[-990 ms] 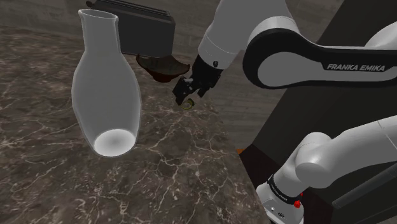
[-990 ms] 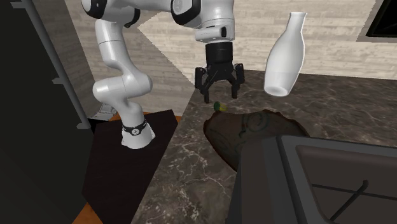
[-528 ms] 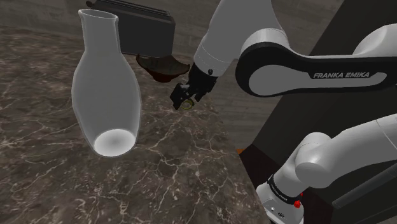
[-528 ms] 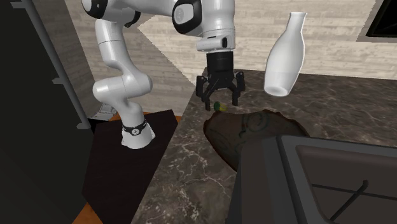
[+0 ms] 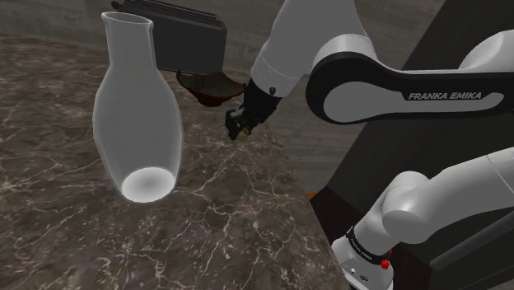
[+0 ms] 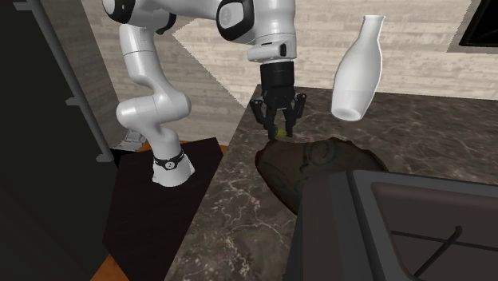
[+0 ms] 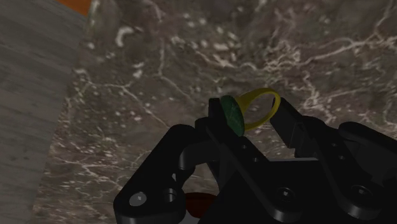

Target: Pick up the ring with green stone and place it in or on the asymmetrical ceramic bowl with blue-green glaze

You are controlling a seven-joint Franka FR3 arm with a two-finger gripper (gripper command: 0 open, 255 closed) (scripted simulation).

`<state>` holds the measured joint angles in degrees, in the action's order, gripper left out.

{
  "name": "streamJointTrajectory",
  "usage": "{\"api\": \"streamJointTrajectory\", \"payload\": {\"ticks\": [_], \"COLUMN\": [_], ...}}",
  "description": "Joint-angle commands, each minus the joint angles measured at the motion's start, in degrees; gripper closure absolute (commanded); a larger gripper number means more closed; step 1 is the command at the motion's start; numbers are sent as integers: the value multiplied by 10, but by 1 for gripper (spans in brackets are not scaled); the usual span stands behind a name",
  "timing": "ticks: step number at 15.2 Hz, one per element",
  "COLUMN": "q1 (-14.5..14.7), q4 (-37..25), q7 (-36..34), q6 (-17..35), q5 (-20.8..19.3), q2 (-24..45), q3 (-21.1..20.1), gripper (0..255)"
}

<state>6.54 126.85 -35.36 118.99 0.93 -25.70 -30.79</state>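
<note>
Clasping the ring (image 7: 233, 115) across its gold hoop, the jaws stand drawn in on it, the green stone against one finger and the band's far side against the other; the ring sits low at the marbled counter (image 5: 206, 214), near its edge, and I judge it gripped but not yet lifted; the dark brown bowl (image 5: 210, 86) lies just beside the jaws, toward the shoulder view's upper left, so the carry should be a short lift and a shift that way over its rim; farther off is a white vase (image 5: 136, 123), well apart from that path; half a second ago the jaws stood wide open astride the ring, and they have since closed on it.
</note>
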Motion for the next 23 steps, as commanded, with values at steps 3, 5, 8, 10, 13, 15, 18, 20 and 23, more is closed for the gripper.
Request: {"api": "streamJointTrajectory", "payload": {"ticks": [3, 5, 8, 10, 13, 15, 18, 20, 23], "q1": [-2, -2, -1, -2, -3, -4, -5, -7, -9], "q4": [2, 1, -8, -23, -46, -62, -87, -105, -131], "q7": [0, -1, 3, 6, 9, 11, 13, 15, 17], "q6": [-3, -3, -17, -32, -54, -69, -92, -107, -129], "q5": [-2, -2, 0, 0, -1, -1, -3, -4, -6], "q2": [4, 4, -1, -1, 0, 1, 3, 5, 10], "q3": [0, -1, 3, 5, 8, 10, 12, 13, 14], "gripper": [255, 255, 255, 255, 255, 255, 255, 255, 255]}}
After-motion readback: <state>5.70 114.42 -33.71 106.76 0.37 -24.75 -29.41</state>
